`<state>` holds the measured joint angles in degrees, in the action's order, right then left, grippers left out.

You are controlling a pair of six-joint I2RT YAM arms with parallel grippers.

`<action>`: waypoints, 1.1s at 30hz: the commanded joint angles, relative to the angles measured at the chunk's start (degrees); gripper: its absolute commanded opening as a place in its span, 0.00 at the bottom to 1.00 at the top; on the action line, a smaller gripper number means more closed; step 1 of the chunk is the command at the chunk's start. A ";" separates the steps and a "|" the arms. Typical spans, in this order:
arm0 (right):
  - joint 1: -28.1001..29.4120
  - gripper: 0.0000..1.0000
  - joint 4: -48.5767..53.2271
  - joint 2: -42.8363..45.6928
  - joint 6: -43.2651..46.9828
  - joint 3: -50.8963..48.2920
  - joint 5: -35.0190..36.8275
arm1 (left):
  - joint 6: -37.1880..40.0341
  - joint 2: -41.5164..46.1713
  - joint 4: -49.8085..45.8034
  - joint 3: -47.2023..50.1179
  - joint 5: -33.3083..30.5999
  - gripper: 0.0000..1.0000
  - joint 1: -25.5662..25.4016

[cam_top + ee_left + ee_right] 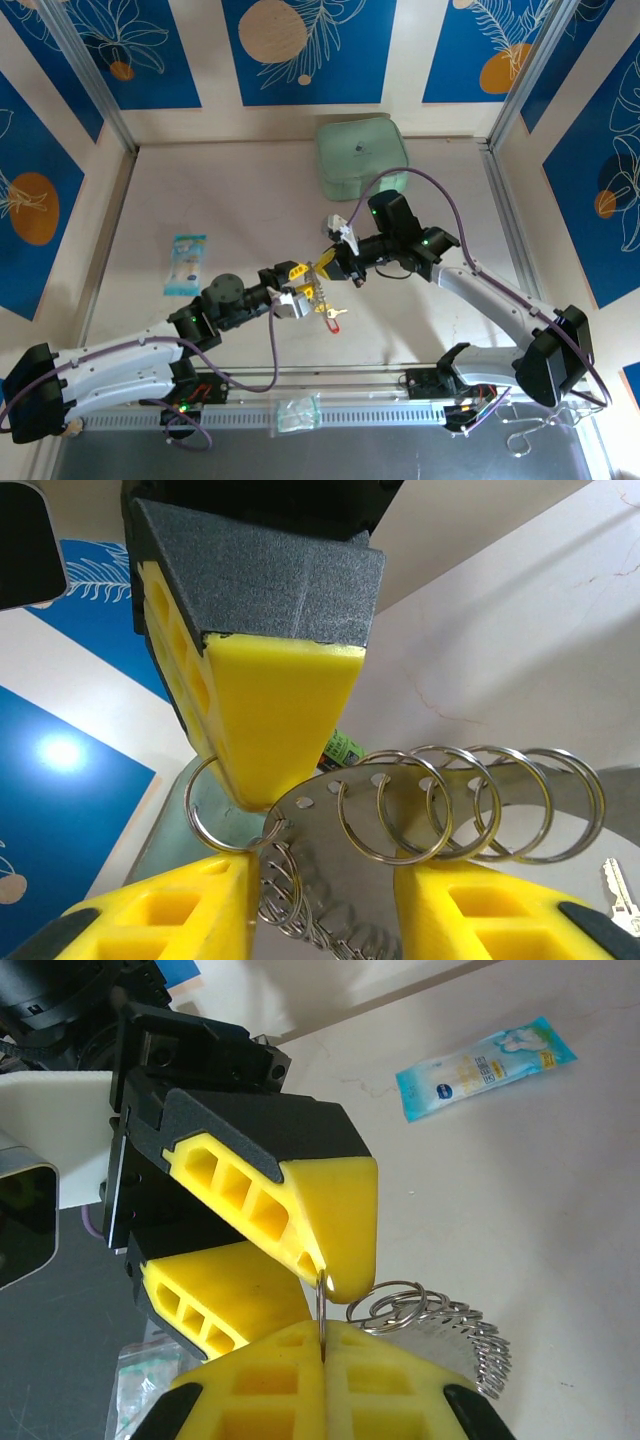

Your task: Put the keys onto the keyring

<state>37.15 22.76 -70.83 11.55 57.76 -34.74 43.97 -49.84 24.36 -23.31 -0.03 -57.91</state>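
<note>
Keyring (322, 825): a flat silvery plate with punched holes, strung with overlapping split rings and a coil of fine links. It sits between the tips of the two hands, over the middle of the counter (430, 310).
Keyring, other views: a small glint from above (312, 285); a fan of rings and links in the right wrist view (440, 1328).
Right hand (323, 1335): fingers pressed together, pinching the thin wire of one split ring at the keyring's end.
Left hand (322, 875): yellow fingers (170, 910) stand apart with the plate and link coil between them. Whether the pads press on the metal cannot be told.
Keys (335, 314): hanging from the keyring, in the air above the counter; one yellow head and one red, close together, apart from both hands.
Key blade (620, 895): silvery, at the lower right edge of the left wrist view.
Pale green case (362, 155): at the counter's far edge, well apart.
Blue packet (185, 262): flat on the counter's left side.
Clear plastic bag (298, 412): at the near edge, between the arm bases.
</note>
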 commanded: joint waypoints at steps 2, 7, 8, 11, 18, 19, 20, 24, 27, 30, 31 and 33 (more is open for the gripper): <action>0.47 0.00 -1.10 -0.75 -0.50 2.03 0.18 | 0.80 1.35 -0.74 -1.89 4.23 0.40 -0.54; 0.30 0.00 -1.14 -1.32 -1.91 2.36 1.52 | 1.47 1.52 -3.94 -2.30 3.75 0.46 -0.58; 0.22 0.00 -1.19 -1.30 -2.05 2.40 1.47 | 1.40 1.66 -4.38 -2.27 3.11 0.48 -0.54; 0.04 0.00 -1.56 -0.96 -2.36 2.45 1.01 | 0.42 2.35 -4.98 -1.46 1.24 0.52 -0.54; -0.14 0.00 -1.83 -1.01 -2.91 2.62 0.91 | -5.97 4.09 -3.89 -0.01 1.42 0.58 -0.62; -0.14 0.00 -1.92 -1.10 -3.08 2.55 0.90 | -6.31 4.22 -3.85 0.10 2.23 0.59 -0.62; -0.14 0.00 -2.06 -1.15 -3.24 2.54 0.90 | -6.43 4.25 -4.08 0.19 3.26 0.61 -0.64; -0.14 0.00 -2.29 -1.45 -3.72 2.67 1.00 | -5.99 3.53 -6.03 -0.41 4.31 0.63 -0.63; -0.14 0.00 -2.29 -1.64 -3.99 2.80 0.84 | -5.92 3.21 -4.80 -0.37 3.68 0.60 -0.62; 0.03 0.00 -2.02 -1.96 -3.91 2.80 1.02 | -5.83 3.17 -3.66 -0.46 3.08 0.54 -0.63; 0.12 0.00 -1.94 -2.08 -3.90 2.73 1.00 | -5.74 3.25 -3.22 -0.51 2.73 0.52 -0.63; 0.20 0.00 -1.85 -2.21 -3.90 2.62 1.08 | -5.43 3.35 -2.44 -0.51 2.07 0.49 -0.63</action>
<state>37.12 21.41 -72.64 8.27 58.63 -32.93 38.79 -46.68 19.35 -23.33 2.46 -58.04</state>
